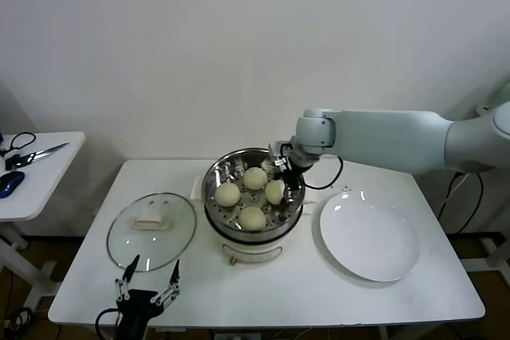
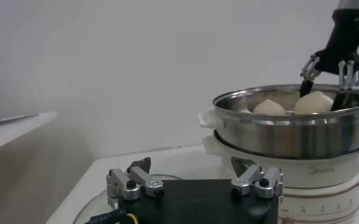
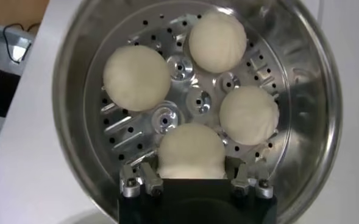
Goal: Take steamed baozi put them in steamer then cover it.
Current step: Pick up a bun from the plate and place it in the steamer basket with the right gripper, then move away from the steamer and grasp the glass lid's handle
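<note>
Here, item by item: the right pincer [image 1: 285, 174] hangs inside the steamer [image 1: 213, 197], at the side of the pot nearest the plate, its fingers [image 3: 141, 180] set on either side of one baozi [image 3: 191, 152] and touching it on both flanks, so grasping that bun, which sits on the perforated tray. Three more baozi lie on the same tray beyond the pincer's tips: one [image 3: 248, 114] just beside the held bun, one [image 3: 136, 77] across the tray's centre, one [image 3: 217, 40] at the rim farthest from the pincer. None of the four touches another. The steamer stands on the white bench [image 1: 414, 292], steel pot on a cream base. The white plate [image 1: 370, 236] lies flat on the bench, under the right arm, on the outer side of the pincer, just beside the steamer. The cover [image 1: 151, 230], clear glass with a cream handle, lies flat on the bench on the far side of the steamer from the right pincer. The left pincer [image 1: 150, 283] is held up in the air at the near edge of the bench, released, fingers spread wide, just short of the cover's rim and grasping nothing. A side bench [image 1: 32, 189] carries scissors [image 1: 36, 154], well beyond the cover
</note>
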You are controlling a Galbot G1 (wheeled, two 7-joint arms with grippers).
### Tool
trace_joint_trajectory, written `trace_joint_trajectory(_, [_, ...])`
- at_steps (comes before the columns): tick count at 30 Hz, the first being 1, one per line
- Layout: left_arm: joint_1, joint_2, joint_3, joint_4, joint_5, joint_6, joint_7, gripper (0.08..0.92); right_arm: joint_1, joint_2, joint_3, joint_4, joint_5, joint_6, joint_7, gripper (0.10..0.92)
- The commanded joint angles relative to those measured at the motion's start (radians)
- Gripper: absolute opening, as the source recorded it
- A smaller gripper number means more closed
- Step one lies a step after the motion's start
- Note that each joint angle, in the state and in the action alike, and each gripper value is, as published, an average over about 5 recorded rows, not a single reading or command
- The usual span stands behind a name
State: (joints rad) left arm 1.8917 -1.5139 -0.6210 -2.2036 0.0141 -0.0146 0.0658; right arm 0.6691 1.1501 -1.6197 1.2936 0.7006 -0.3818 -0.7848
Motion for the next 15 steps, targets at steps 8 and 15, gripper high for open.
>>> trace_joint_trajectory(8, [0.001,-0.001,-0.002,-0.003,-0.007,0.008,-0.002,0.823,0.006,-0.009,0.062,-0.033,0.072,0.046,-0.049,0.811])
trace_joint_trajectory(15, [0.003,0.005,0.000,-0.022,-0.023,0.066,-0.018,0.823,0.070,-0.187,0.207,0.025,0.241,0.043,0.019,0.823])
